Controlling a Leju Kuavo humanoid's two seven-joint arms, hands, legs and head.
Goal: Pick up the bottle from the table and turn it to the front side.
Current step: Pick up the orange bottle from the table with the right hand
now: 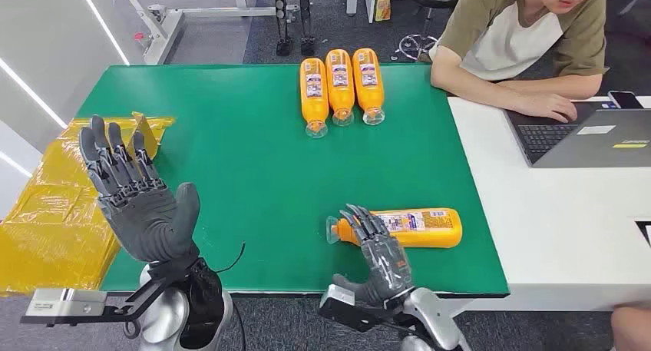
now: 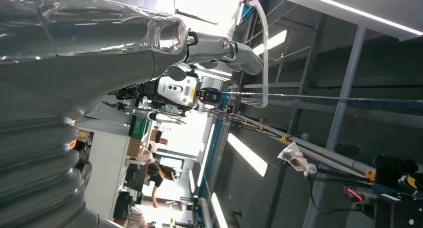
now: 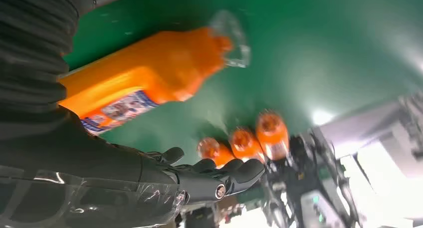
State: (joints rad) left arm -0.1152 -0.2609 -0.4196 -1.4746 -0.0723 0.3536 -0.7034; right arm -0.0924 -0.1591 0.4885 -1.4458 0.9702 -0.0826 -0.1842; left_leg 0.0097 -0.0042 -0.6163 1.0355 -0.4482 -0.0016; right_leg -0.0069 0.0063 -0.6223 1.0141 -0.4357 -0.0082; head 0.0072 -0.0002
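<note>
The head view looks forward and down from high on the robot onto the green table (image 1: 253,174), taking in its whole top and both raised hands. The left wrist view sits close behind the left hand (image 2: 55,113) and faces up toward ceiling lights and workshop framing. The right wrist view sits close behind the right hand (image 3: 70,153), turned, and looks across the table; it shares with the head view the lying bottle (image 3: 144,76) and the three far bottles (image 3: 244,140)

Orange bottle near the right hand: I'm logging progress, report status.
Left hand open, raised over the table's left side. Right hand open, fingers at the lying orange bottle, no grip seen. Nothing in the way.
</note>
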